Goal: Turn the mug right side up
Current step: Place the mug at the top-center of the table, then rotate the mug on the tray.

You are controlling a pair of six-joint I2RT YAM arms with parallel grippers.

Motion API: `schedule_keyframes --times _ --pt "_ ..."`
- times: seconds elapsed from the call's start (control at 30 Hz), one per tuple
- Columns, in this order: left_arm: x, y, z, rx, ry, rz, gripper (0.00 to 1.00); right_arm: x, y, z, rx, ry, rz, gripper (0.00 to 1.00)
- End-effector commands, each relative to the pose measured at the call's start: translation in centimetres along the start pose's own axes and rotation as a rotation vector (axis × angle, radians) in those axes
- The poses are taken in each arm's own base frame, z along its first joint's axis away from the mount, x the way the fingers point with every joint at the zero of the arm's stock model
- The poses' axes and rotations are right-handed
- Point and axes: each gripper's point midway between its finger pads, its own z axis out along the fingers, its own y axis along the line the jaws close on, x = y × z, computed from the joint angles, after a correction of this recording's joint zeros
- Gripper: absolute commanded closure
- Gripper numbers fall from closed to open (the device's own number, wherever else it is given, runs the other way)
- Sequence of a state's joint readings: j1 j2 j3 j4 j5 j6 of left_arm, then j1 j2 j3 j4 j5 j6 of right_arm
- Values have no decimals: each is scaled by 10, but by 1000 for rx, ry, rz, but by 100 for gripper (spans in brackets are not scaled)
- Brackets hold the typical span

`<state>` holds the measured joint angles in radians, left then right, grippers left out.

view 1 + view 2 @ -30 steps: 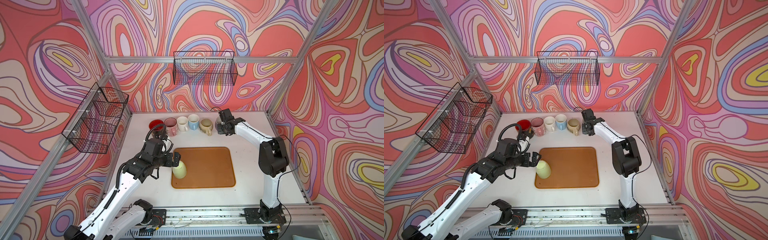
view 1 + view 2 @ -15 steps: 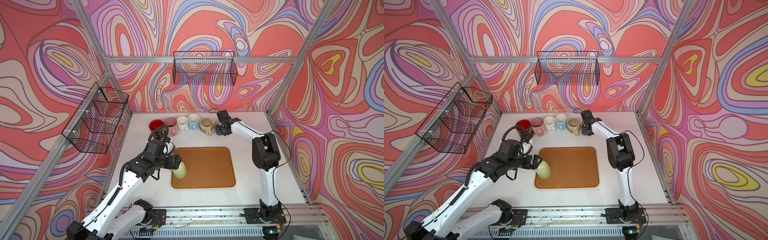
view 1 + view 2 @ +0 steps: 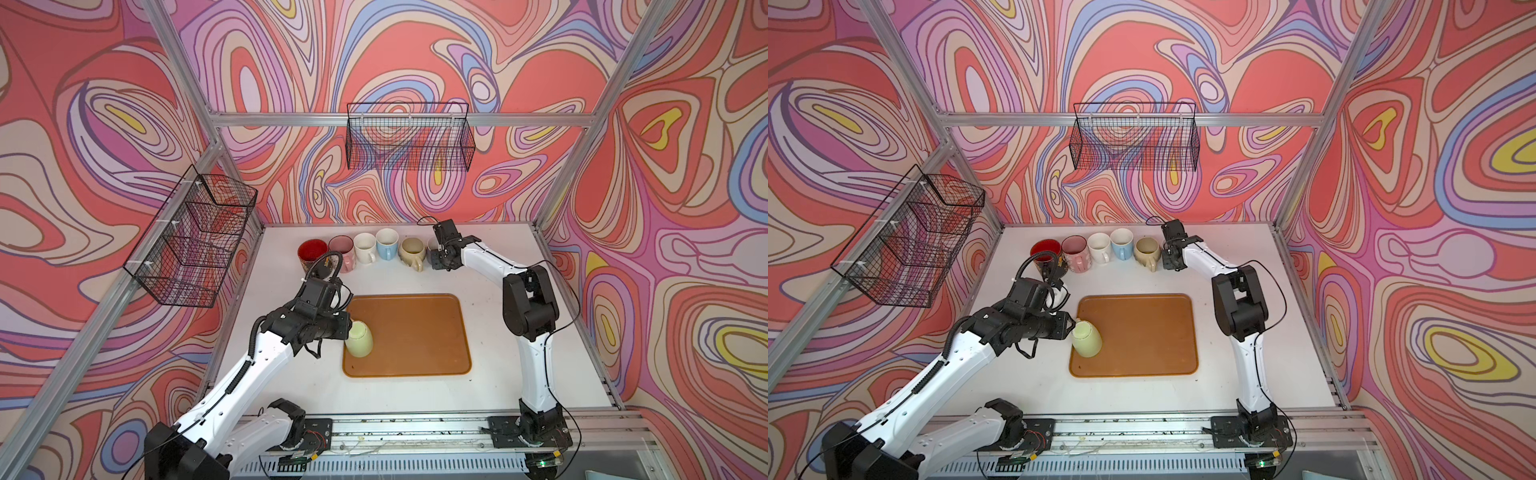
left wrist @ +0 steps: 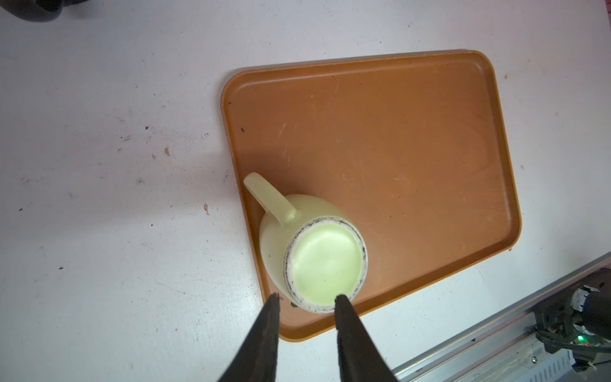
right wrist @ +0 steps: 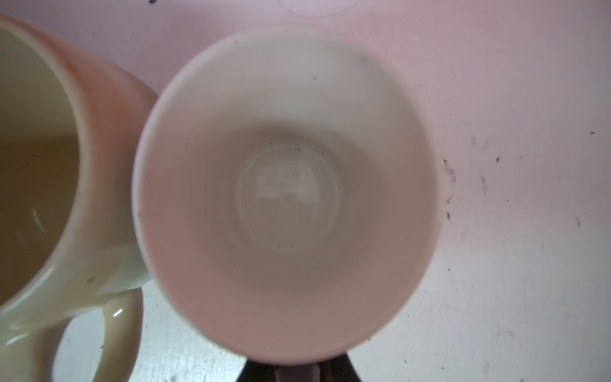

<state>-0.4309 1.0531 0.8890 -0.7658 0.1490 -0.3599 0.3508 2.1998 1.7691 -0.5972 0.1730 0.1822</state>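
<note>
The mug (image 3: 360,340) (image 3: 1086,340) is pale green and stands upside down at the left edge of the brown tray (image 3: 415,332). In the left wrist view its base (image 4: 325,261) faces up and its handle (image 4: 269,198) points away from the fingers. My left gripper (image 4: 307,297) is at the mug's left side (image 3: 347,328). Its jaws are narrow but apart. One fingertip (image 4: 340,299) overlaps the base rim, the other (image 4: 274,297) lies beside the wall. My right gripper (image 5: 296,372) is at the back (image 3: 440,259), shut on the handle of an upright pale mug (image 5: 284,195).
Several upright mugs line the back of the table: red (image 3: 312,251), pink (image 3: 341,246), white (image 3: 364,245), blue (image 3: 387,241) and beige (image 3: 412,249). Wire baskets hang on the left wall (image 3: 195,241) and the back wall (image 3: 409,141). A metal rail (image 3: 415,428) runs along the front.
My left gripper has moved in to the green mug and its jaws have narrowed from wide open. My right arm's elbow has shifted a little; its gripper stays at the pale mug.
</note>
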Motion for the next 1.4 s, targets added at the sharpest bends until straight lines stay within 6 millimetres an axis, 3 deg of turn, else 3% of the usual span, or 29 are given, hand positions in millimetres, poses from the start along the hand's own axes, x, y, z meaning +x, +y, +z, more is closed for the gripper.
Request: schedule_keyframes --times 0.0,0.33,0.7,1.07,1.37 --pt "8 12 1 -73 62 -40 74 -12 -1 -1 -4 -45 4 77" --pt "16 19 24 -123 152 -74 86 -17 -7 -26 -5 -87 14 56" --pt "3 10 50 -105 191 -89 90 -23 -16 -98 -43 -216 79 51" --pt "-15 -21 80 -88 233 -24 91 3 -23 -170 -98 -322 128 51" --pt "-21 -71 107 -51 276 63 92 33 -27 -208 -154 -358 161 51"
